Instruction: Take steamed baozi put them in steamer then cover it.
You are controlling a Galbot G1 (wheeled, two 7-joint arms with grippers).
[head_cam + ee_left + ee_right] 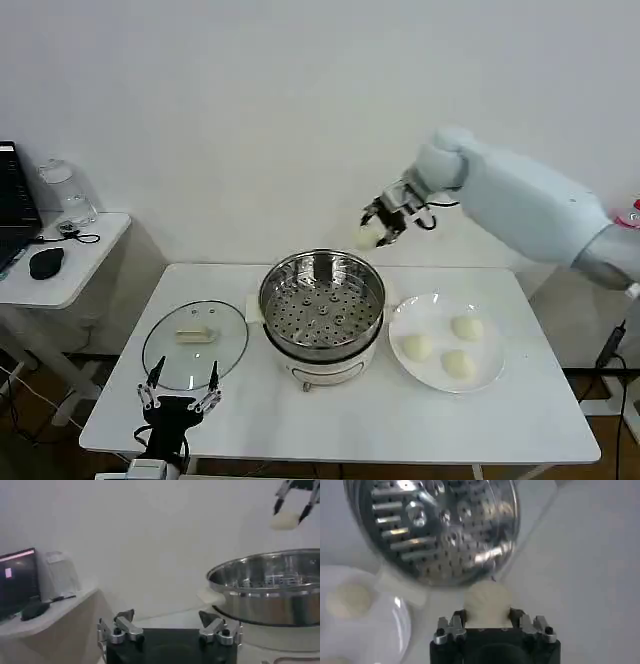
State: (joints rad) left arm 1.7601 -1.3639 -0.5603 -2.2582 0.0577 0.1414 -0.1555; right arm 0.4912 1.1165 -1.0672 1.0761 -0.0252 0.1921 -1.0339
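At centre frame in the head view we see the steamer [322,315], a shiny steel pot on a cream-white base, standing uncovered on the white table [520,420] with its perforated floor bare. Above and behind its far rim, in the upper middle right of the frame, the right gripper [380,226] hangs in the air, clamped on one steamed baozi [368,236]; from the right wrist camera we see the pale bun [487,602] pinched between the two fingers, with the steamer's holed floor [440,530] beyond it. Three more baozi [443,348] lie on the white plate [495,380] at right of centre, just beside the steamer and touching none of each other; one of them [348,600] shows at the left edge of the right wrist frame. The cover [195,343], clear glass with a cream bar handle, rests flat on the table at left of centre, just beside the steamer. At lower left the left gripper [180,388] hangs in the air above the table's near edge, by the cover's near rim, fingers spread wide and holding nothing; its own camera shows both fingers [125,628] parted, the steamer wall [270,597] at right. A side table [70,270] with a mouse stands at far left.
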